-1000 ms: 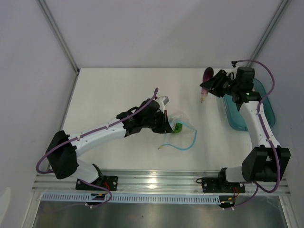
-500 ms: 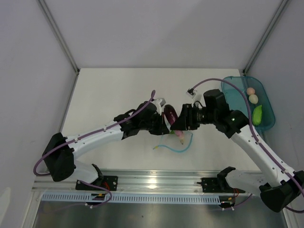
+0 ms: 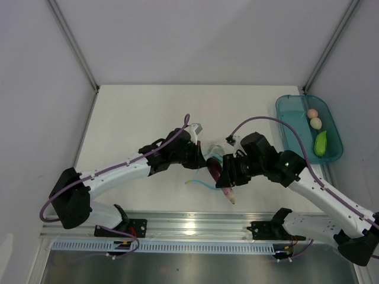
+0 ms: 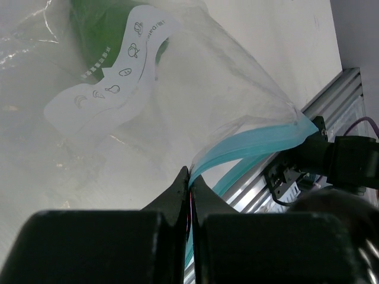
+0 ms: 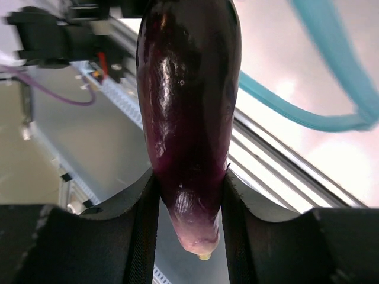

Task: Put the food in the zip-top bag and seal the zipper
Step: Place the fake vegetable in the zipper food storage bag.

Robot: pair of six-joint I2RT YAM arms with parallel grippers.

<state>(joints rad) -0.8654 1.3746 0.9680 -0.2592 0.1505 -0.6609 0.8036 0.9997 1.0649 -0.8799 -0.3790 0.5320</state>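
Beside bag [image 4: 89, 160] — right tool [image 5: 188, 201] brought eggplant [image 5: 186, 106] nearer; left tool [image 4: 189, 184] pinches zipper [image 4: 254, 145]

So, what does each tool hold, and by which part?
The left tool pinches the bag at its teal zipper edge; right tool grips the eggplant near its narrow pale end.

1 each: bag [image 4: 71, 165], eggplant [image 5: 188, 118], pepper [image 4: 102, 26], tray [image 3: 292, 125], egg [image 3: 316, 123], ball [image 3: 312, 113], long vegetable [image 3: 320, 143].
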